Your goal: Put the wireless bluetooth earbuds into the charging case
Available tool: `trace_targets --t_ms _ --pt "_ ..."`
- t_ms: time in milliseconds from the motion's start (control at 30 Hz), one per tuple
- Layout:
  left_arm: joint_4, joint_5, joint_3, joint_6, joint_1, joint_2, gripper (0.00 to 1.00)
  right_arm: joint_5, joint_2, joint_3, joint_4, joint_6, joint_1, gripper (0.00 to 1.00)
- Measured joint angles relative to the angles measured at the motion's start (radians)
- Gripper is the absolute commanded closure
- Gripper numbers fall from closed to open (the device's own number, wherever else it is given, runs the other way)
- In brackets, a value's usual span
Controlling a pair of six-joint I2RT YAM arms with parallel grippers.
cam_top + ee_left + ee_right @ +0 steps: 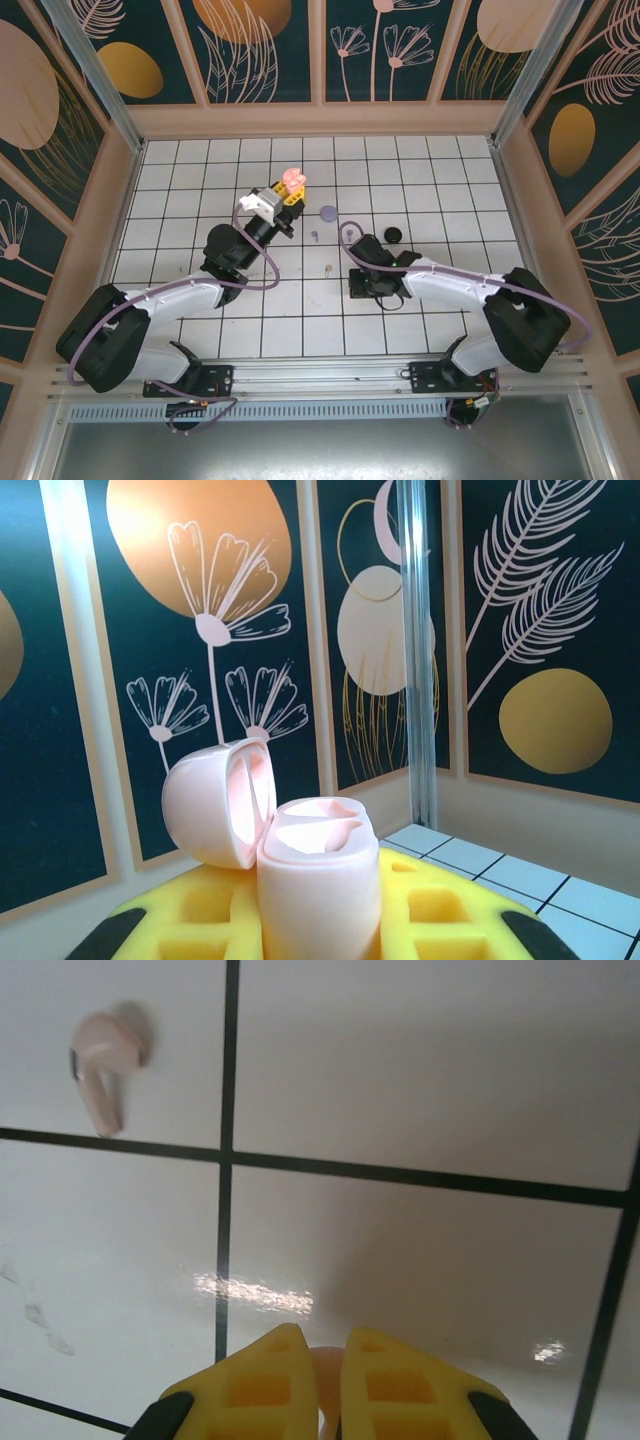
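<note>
1. Pinching a small pale pink bit, most likely one pink earbud (326, 1372), at the very tips of the right hand (322, 1338), low over the counter (450, 1110); jaws all but shut on it. Could squirt out sideways from so shallow a pinch, or skitter off across the tiles after any knock against the counter.
2. Lying loose just beyond, on a white tile: the second pale pink earbud (100, 1085), stem pointing roughly back toward the hand. Could get brushed and flicked away on a careless swing outward.
3. Resting farther out, apart from one another: a tiny lilac earbud (314, 236), a lilac case (329, 213) and a black case (392, 235). Could be nudged out of place by a low pass of the right arm toward the left.
4. Clamped farthest out in the closed left hand (284, 198): the pink charging case (320, 880), held upright and seemingly clear of the counter, lid (218, 800) flipped back, two wells (320, 825) on top, both looking empty. Could take the stem crooked or in the wrong well, leaving the earbud perched on the rim and ready to drop; could also twist in the grip under a hard downward push, or lose its open lid to a bump from the incoming hand.
</note>
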Motion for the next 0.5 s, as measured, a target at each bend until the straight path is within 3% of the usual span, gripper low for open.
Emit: trace_targets --t_ms 233,500 --pt "0.000 0.000 -0.001 0.000 0.000 0.000 1.00 -0.025 0.047 0.011 -0.011 -0.007 0.000 0.92" --pt "0.000 0.000 -0.001 0.000 0.000 0.000 1.00 -0.011 0.081 0.044 -0.047 -0.022 0.010 0.80"
